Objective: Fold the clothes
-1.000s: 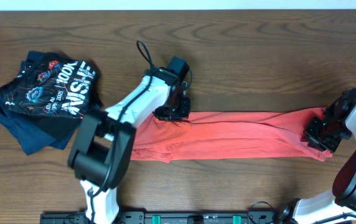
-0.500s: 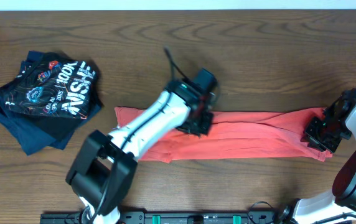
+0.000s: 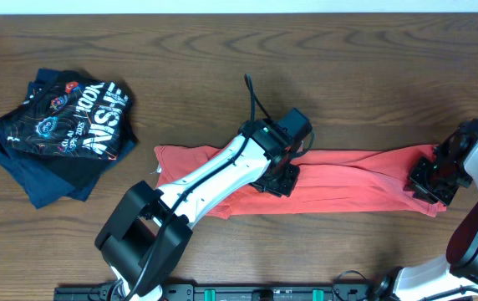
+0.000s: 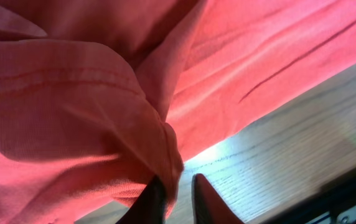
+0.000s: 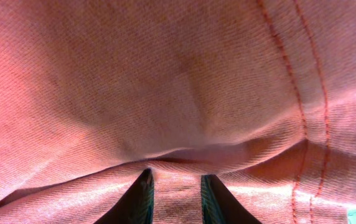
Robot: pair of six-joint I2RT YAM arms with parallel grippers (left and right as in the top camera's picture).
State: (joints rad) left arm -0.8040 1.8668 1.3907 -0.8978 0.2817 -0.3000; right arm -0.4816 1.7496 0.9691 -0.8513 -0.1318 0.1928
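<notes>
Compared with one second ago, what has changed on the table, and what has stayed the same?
The left end effector moved right along the red shirt, from near its left end to about its middle, with cloth between its fingers; whether it grips now is unclear. The shirt's left end is now uncovered. The right end effector stayed part open at the shirt's right end; the dark clothes did not move.

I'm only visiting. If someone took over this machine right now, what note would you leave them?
Left gripper: over the middle of the shirt, a fold between its narrowly parted fingers; grip unclear.
Right gripper: part open at the shirt's right end.
Shirt: a long strip across the table; dark clothes piled far left.
Done: narrowed lengthwise, apparently.
Left: fold it across.
</notes>
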